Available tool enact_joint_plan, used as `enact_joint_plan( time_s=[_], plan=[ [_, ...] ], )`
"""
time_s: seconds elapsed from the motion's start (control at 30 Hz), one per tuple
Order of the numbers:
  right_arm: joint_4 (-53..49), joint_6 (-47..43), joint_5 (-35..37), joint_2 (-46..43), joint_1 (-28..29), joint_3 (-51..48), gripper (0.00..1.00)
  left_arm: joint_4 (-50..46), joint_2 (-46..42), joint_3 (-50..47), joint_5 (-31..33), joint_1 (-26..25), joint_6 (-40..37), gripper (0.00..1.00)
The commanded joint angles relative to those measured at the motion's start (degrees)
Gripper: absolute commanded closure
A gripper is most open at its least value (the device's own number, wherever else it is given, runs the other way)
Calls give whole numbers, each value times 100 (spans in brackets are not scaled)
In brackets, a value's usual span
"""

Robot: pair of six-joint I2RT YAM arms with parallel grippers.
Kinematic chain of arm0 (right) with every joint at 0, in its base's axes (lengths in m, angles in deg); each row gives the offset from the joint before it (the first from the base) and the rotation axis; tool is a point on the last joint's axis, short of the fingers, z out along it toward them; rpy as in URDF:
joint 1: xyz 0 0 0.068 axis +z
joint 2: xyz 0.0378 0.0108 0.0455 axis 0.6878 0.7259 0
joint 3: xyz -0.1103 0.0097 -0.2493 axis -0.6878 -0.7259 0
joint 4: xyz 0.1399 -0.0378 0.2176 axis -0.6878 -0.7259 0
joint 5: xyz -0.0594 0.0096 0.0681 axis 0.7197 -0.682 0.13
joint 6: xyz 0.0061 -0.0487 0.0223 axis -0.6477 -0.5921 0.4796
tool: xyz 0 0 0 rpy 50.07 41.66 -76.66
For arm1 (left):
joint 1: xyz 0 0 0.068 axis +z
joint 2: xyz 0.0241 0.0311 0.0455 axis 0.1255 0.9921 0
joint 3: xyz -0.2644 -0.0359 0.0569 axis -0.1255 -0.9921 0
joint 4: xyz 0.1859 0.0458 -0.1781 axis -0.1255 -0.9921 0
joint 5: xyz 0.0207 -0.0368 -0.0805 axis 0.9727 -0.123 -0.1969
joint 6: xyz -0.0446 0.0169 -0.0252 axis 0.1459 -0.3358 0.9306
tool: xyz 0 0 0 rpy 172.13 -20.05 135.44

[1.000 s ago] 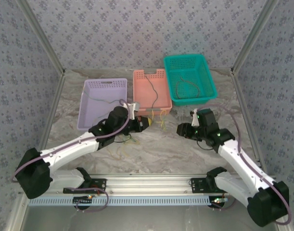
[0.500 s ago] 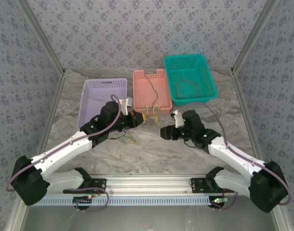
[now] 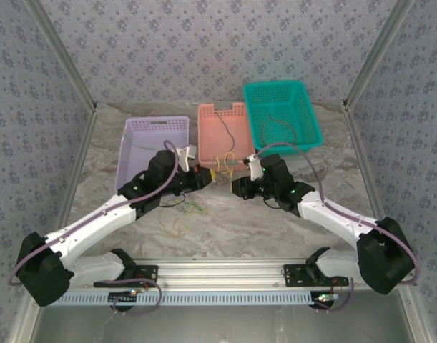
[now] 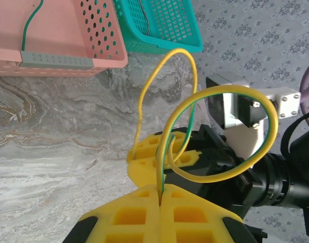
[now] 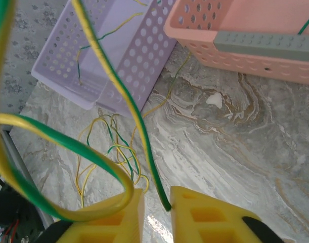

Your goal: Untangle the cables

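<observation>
Right claw [image 5: 157, 200] swung in beside left claw [image 4: 160, 195].
Light, springy cable [image 5: 68, 146]: left pinches it; right, narrow, straddles its free end, the best hold.

Top view high at near edge, looking down on counter [image 3: 225, 232]. Wrist views close-up, facing each other, share yellow-green cable [image 4: 220, 92], pink basket [image 4: 104, 48].

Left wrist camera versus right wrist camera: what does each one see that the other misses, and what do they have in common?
Left wrist camera's own: the teal basket and the left pincer, shut on the yellow-green cable. Right wrist camera's own: the purple basket and a loose tangle of cables lying on the table. Shared: the pink basket, that looped yellow-green cable, the right pincer with its jaws apart around the cable, and the marbled table.
</observation>
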Motion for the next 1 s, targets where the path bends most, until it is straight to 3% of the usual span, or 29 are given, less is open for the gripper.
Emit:
enact_joint_plan(
  time_s=[0.0, 0.1, 0.2, 0.4, 0.7, 0.83, 0.97],
  plan=[
    [202, 13, 137, 67, 36, 133, 85, -61, -178, 304, -125, 35, -11, 100],
    [195, 41, 311, 46, 44, 141, 100, -157, -236, 323, -100, 53, -32, 100],
    [-105, -30, 651, -45, 74, 193, 100, -330, -341, 388, -93, 178, -78, 100],
    [-1065, -120, 1991, -193, 171, 290, 100, -1222, -519, 1014, -82, 580, -407, 100],
    [-1723, -104, 3624, -1022, 329, 286, 100, -3369, -643, 2015, 1258, 885, -1284, 100],
    [-2280, -196, 4133, -1167, 536, 481, 100, -4250, -405, 2758, 1926, 1523, -1893, 100],
    [-2536, -111, 4498, -1377, 721, 468, 100, -4518, 198, 3392, 1679, 2416, -2247, 100]
  ],
)
